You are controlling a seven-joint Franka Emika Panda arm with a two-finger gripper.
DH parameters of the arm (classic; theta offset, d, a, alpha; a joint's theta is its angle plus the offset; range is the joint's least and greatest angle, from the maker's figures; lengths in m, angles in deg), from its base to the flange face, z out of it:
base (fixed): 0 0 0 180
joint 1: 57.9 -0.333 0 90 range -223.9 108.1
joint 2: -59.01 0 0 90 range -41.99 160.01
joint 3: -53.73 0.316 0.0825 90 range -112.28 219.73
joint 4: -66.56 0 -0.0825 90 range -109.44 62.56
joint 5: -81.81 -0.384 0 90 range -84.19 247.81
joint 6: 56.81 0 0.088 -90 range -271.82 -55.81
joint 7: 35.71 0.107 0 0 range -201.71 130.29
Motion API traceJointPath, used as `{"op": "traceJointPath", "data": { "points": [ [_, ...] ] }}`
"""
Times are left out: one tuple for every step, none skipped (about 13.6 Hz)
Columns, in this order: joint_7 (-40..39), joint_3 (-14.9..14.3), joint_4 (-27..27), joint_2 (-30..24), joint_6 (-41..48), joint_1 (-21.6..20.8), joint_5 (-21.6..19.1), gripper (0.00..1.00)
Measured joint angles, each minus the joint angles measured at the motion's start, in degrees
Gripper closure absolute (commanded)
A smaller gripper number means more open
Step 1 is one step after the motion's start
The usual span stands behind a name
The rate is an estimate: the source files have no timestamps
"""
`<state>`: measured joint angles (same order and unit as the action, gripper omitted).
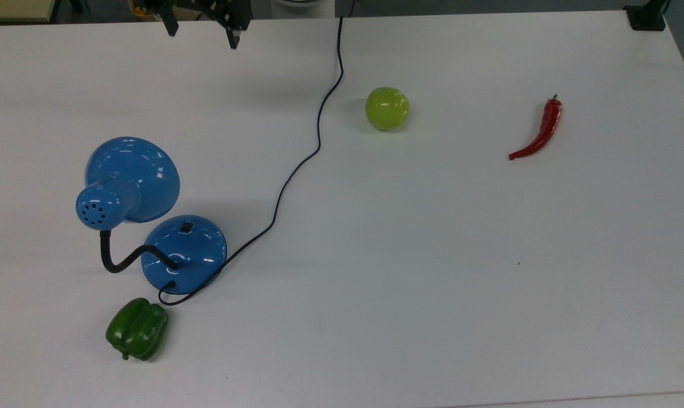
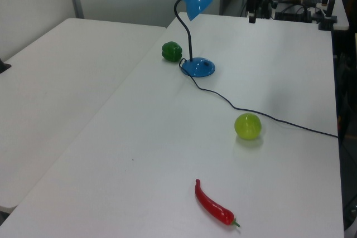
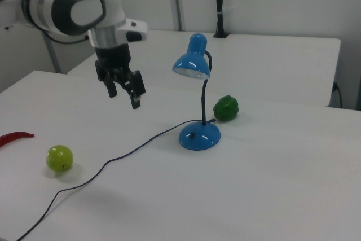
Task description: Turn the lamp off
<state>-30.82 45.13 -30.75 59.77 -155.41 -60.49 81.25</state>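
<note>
Big white table (image 1: 432,283) takes up most of the top view, and the white robot arm (image 3: 73,4) sits in the upper left of the right view, raised well above the surface. The blue lamp (image 1: 184,254) stands in the lower left of the top view, cone shade (image 1: 132,178) up over its round base on a bent black gooseneck (image 1: 120,262), with the black cord (image 1: 313,147) snaking off toward the top edge. The gripper (image 1: 203,31) is at the top edge of the top view, well apart from the lamp, fingers spread wide and holding nothing. Then there's a green bell pepper (image 1: 137,328) just below the lamp base, a lime-green ball-shaped fruit (image 1: 387,108) near the cord, and a red chili (image 1: 539,130) far right.
</note>
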Motion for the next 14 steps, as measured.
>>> {"op": "traceJointPath", "data": {
  "points": [
    [1.18,0.69,1.21,-0.20,0.81,-0.01,-0.31,0.00],
    [3.24,2.00,2.46,-0.32,1.34,-0.04,-0.43,0.00],
    [4.72,3.66,3.53,-0.34,1.38,-0.07,-0.44,0.00],
    [5.34,5.34,4.32,-0.34,1.39,-0.10,-0.44,0.00],
    [5.53,6.55,4.71,-0.34,1.39,-0.12,-0.44,0.00],
    [5.54,8.00,4.93,-0.34,1.39,-0.16,-0.43,0.00],
    [5.24,8.97,4.95,-0.31,1.39,-0.20,-0.42,0.00],
    [4.02,9.89,4.95,-0.23,1.39,-0.35,-0.39,0.00],
    [2.40,10.12,4.95,-0.16,1.38,-0.58,-0.36,0.00],
    [0.94,10.17,4.95,-0.09,1.26,-0.77,-0.36,0.00],
    [-0.93,10.19,4.95,-0.02,1.02,-0.87,-0.18,0.00],
    [-4.14,10.20,4.94,0.11,0.74,-0.94,0.40,0.00],
    [-5.93,10.19,4.94,0.22,0.61,-0.97,0.66,0.00],
    [-7.12,10.19,4.94,0.30,0.53,-0.97,0.74,0.00]
  ]
}}
